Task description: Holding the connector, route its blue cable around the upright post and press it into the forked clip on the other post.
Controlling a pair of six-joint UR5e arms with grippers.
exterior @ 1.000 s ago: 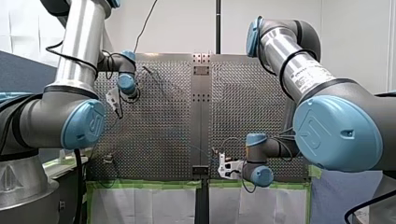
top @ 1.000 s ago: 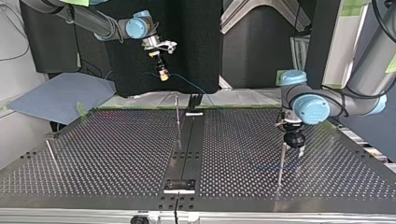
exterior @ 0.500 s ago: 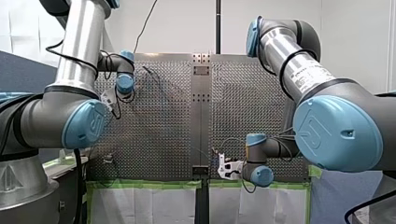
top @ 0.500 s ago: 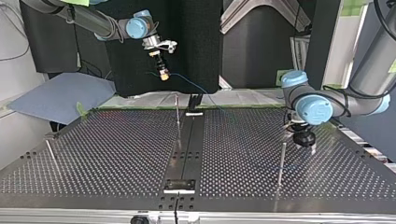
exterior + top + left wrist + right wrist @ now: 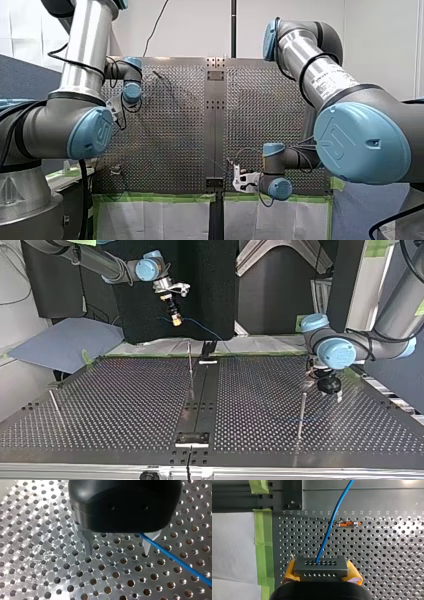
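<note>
Since a second ago my left claw (image 5: 118, 551) has drifted off the post (image 5: 301, 412), jaws apart, blue cable (image 5: 175, 559) running just beside it; my right claw (image 5: 322, 577) clamps the connector (image 5: 321, 568). Cable may, seemingly, snag there.

The cable (image 5: 329, 530) is bright blue. The connector (image 5: 321, 566) is dark grey, with two rows of small holes. The right gripper (image 5: 322, 575) has yellow pads (image 5: 290, 573); the left gripper (image 5: 118, 551) is black with grey metal fingers (image 5: 87, 542). The table (image 5: 387, 555) is silver, dotted all over with holes, edged in green tape (image 5: 263, 545). The arms (image 5: 85, 45) are silver, their caps (image 5: 90, 132) light blue.
</note>
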